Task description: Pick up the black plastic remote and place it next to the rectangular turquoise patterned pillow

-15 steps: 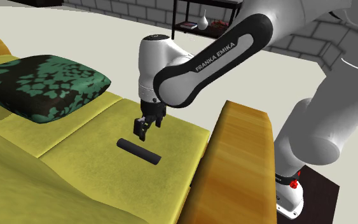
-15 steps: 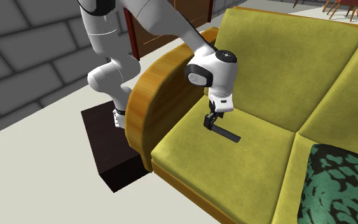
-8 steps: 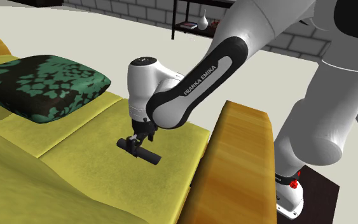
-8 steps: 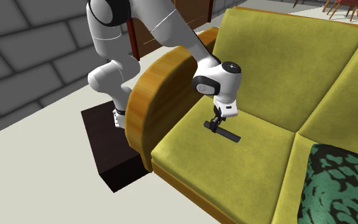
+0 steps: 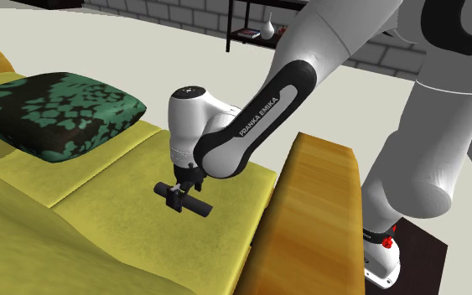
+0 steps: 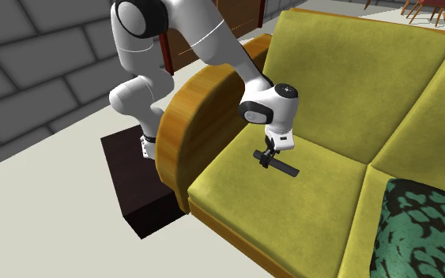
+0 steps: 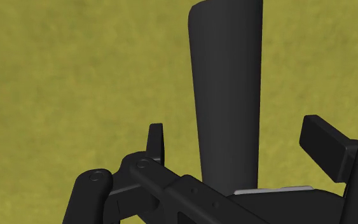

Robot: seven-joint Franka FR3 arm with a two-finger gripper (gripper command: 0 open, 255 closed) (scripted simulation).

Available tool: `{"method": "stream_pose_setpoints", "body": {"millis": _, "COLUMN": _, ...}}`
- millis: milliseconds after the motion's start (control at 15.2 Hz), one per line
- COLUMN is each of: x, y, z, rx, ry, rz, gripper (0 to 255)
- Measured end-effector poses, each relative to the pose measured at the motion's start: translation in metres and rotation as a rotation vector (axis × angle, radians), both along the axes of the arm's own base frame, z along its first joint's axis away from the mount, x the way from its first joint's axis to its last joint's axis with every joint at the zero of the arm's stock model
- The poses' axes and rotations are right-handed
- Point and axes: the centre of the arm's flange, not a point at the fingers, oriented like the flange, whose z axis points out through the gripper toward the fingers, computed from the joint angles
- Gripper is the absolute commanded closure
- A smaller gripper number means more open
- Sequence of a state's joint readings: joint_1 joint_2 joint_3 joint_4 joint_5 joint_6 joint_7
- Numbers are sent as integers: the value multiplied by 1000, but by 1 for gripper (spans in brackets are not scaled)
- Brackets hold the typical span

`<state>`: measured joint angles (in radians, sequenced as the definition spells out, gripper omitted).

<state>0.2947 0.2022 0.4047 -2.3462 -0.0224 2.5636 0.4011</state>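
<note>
A yellow-green sofa point(image 6: 331, 95) carries the scene. Its wooden armrest point(image 5: 313, 209) stands between the seat and the robot's stand, and the white Franka arm point(image 5: 255, 117) reaches over that armrest and down to the seat cushion nearest it. The turquoise and black patterned pillow point(image 5: 54, 105) rests on the next cushion along, well apart from the arm's working end and away from the armrest.

The black gripper point(image 5: 178, 194) is down at cushion level and straddles the black remote point(image 7: 225, 76), which lies flat on the cushion by the armrest. The remote's long axis runs roughly parallel to the seat's front edge, from the armrest side toward the pillow side.

The wrist view shows the relation that matters. The remote runs straight out from the hand, and the two fingers point(image 7: 156, 145) stand spread on either side of its narrow width. A strip of bare cushion shows between each finger and the remote's flank, so nothing is pinched yet.

With the jaws set crosswise to the remote, the coming move looks like a plain squeeze across the short dimension. A lift and a carry along the seat toward the pillow's near edge would then follow.
</note>
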Motion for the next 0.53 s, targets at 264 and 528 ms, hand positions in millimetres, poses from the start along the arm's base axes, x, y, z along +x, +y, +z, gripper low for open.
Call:
{"method": "stream_pose_setpoints", "body": {"millis": 264, "x": 0, "y": 0, "z": 0, "rx": 0, "ry": 0, "rz": 0, "gripper": 255}}
{"method": "stream_pose_setpoints", "body": {"millis": 528, "x": 2, "y": -2, "z": 1, "rx": -1, "ry": -3, "rz": -5, "gripper": 255}}
